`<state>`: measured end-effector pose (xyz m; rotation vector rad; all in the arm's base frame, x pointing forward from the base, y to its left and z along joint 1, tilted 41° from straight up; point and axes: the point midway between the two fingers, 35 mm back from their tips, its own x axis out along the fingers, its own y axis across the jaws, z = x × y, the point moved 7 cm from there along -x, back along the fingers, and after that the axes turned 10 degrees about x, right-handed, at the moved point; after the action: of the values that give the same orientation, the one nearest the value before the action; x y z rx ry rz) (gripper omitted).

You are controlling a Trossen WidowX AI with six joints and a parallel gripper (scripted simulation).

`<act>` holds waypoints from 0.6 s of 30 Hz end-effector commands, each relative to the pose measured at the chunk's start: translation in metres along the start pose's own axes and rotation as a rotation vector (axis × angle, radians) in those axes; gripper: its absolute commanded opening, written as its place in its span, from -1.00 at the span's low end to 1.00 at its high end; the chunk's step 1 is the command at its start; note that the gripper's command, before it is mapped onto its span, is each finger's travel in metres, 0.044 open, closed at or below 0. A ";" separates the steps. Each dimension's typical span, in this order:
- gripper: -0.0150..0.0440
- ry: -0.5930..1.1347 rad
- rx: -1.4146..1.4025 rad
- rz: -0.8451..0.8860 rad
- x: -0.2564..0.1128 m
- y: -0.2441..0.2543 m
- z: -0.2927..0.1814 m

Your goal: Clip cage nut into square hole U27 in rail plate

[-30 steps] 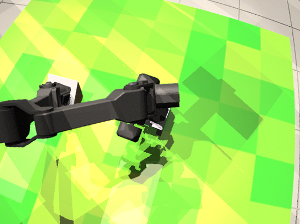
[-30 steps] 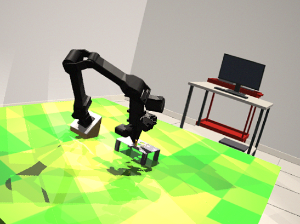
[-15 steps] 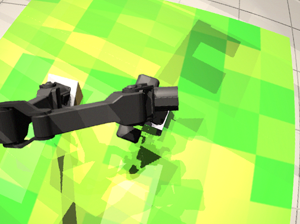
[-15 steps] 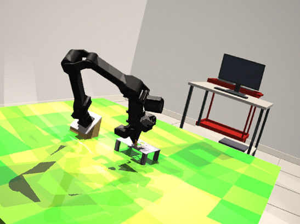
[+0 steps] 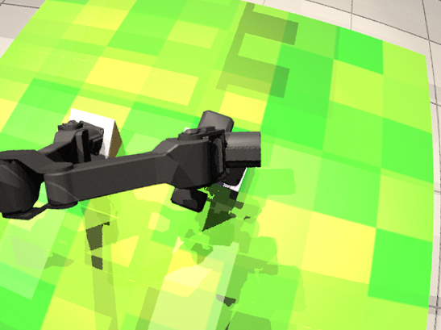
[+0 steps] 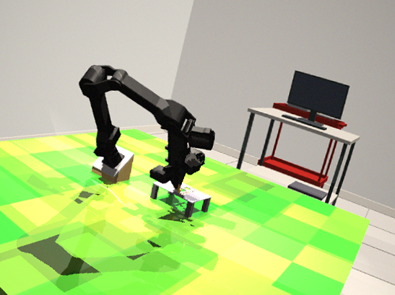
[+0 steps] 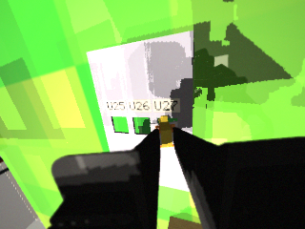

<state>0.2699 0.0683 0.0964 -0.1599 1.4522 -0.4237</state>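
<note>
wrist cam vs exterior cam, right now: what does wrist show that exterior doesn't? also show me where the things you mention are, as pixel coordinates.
Wrist only: the readable labels U25 (image 7: 115, 106), U26 (image 7: 139, 106) and U27 (image 7: 166, 105), and the open square holes under U25 and U26.
Exterior only: the plate's legs (image 6: 189, 209), the wedge block (image 6: 125, 171), the monitor (image 6: 317, 94) and the red cart (image 6: 292, 171).
Both: the plate (image 6: 198, 195) (image 7: 111, 76) and the gripper (image 6: 178, 187) (image 7: 165, 133), shut on the nut (image 7: 165, 135).

Left of the U27 label (image 7: 166, 106) in the wrist view, the plate (image 7: 119, 72) (image 6: 198, 195) has open square holes below U26 and U25. Below U27, the gripper (image 7: 165, 133) (image 6: 177, 188) and nut (image 7: 166, 135) block the way. Beyond the label, the plate's top is bare; its legs (image 6: 189, 209) obstruct passage underneath at the corners.
</note>
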 end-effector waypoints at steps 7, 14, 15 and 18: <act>-0.38 0.006 -0.002 0.022 0.000 -0.002 0.000; -0.38 0.008 -0.002 0.034 0.001 -0.004 0.001; -0.38 0.008 -0.002 0.034 0.001 -0.004 0.001; -0.38 0.009 -0.002 0.039 0.001 -0.005 0.001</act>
<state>0.2699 0.0644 0.0976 -0.1365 1.4585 -0.4000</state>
